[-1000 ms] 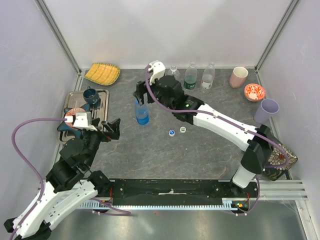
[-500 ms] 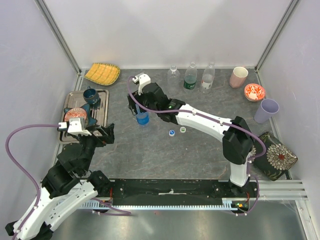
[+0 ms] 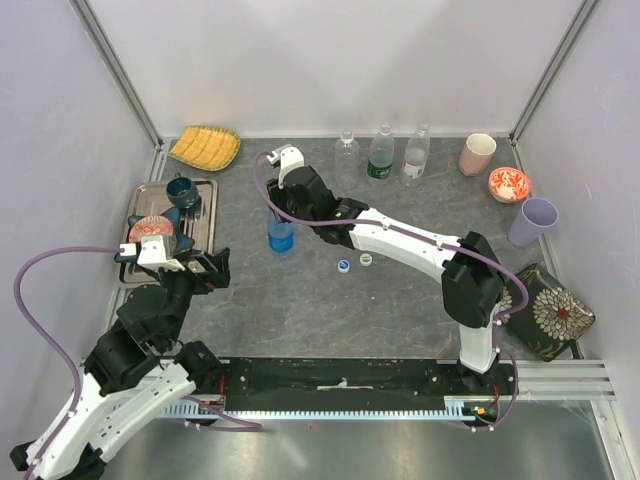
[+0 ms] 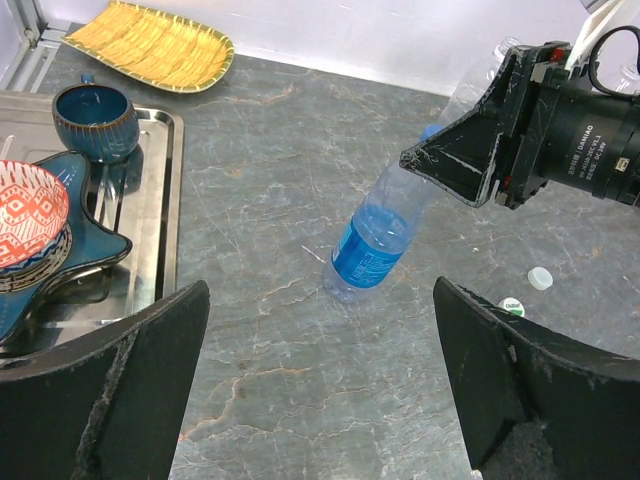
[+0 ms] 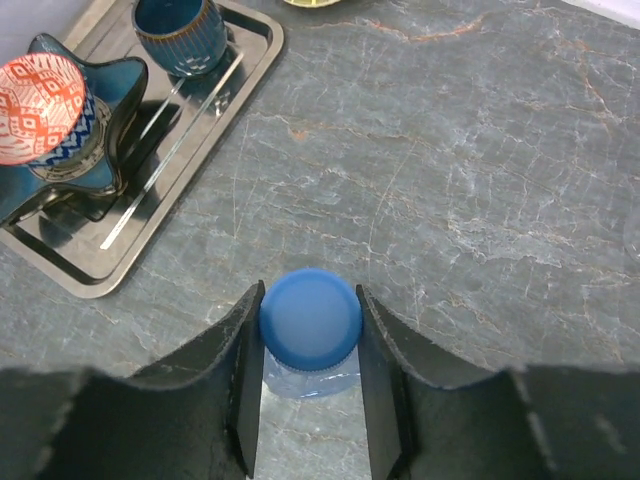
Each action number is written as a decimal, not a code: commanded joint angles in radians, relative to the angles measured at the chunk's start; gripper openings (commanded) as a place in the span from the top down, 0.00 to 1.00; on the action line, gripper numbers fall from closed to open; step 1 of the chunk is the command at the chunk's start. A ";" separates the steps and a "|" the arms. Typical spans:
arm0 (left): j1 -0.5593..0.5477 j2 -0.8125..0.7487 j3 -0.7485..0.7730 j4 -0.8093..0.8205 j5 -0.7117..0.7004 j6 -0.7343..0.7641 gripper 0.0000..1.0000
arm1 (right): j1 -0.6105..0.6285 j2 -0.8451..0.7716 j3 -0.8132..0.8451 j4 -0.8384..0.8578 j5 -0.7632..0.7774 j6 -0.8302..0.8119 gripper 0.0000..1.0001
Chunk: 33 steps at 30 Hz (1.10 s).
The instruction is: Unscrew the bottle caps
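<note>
Blue bottle cap [image 5: 310,322] sits right between the fingers of the right claw [image 5: 309,300]. The claw is closed on it, with one finger pressing each side. Below the claw lies the grey table [image 3: 300,310]. Off to the left of this claw is a metal tray [image 3: 210,195]. The left claw [image 3: 208,268] hangs by the tray's near corner, wide open and holding nothing. Straight under the right claw stands the blue-tinted bottle [image 3: 281,238], wearing the cap. Three more bottles [image 3: 381,152] stand in a row behind this claw and to its right. A white-and-blue cap [image 3: 343,265] and a white-and-green cap [image 3: 366,259] lie loose on the table. They are nearer than the claw and to its right, just beside each other.
</note>
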 commanded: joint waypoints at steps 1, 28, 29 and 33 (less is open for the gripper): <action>0.002 0.016 -0.008 0.040 0.004 -0.027 0.00 | 0.003 -0.032 -0.021 0.044 0.041 0.000 0.65; 0.201 0.629 0.135 0.991 1.445 -0.194 0.01 | -0.135 -0.900 -0.412 -0.192 -0.432 0.156 1.00; 0.207 0.648 0.138 1.034 1.487 -0.206 0.01 | -0.135 -0.907 -0.411 -0.192 -0.448 0.162 1.00; 0.208 0.717 0.153 1.073 1.627 -0.245 0.00 | -0.135 -0.926 -0.401 -0.181 -0.488 0.168 1.00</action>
